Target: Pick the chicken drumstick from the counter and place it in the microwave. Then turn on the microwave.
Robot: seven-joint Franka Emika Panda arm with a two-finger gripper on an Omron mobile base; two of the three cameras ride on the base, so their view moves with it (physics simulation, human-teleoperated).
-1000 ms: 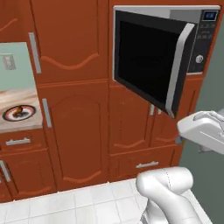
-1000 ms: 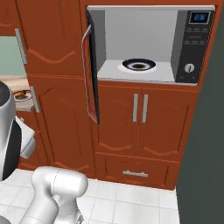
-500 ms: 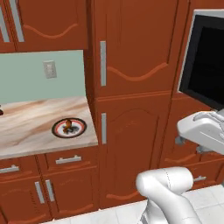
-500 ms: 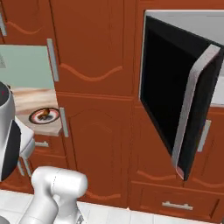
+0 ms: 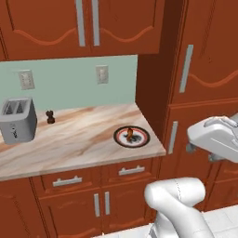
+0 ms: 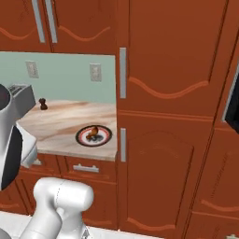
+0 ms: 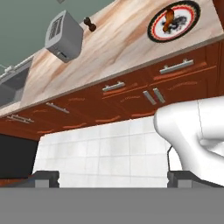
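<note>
Drumstick on its plate, jaws spread and empty.
In your left base view the chicken drumstick [image 5: 132,134] lies on the plate [image 5: 120,139] near the counter [image 5: 69,144] corner, right of the toaster [image 5: 17,120]. Your right base view shows it likewise. In the hand view your gripper [image 7: 113,179] is released, its fingertips [image 7: 43,178] well apart over floor tiles.

The chicken drumstick [image 7: 168,19] lies on a dark-rimmed plate [image 7: 192,12] on the counter [image 7: 118,39] to the right of a toaster [image 7: 63,36].

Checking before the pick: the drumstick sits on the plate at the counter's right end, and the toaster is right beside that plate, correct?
Not quite. The chicken drumstick is on the plate at the counter's right end, but the toaster stands at the far left, as the left base view shows.
</note>
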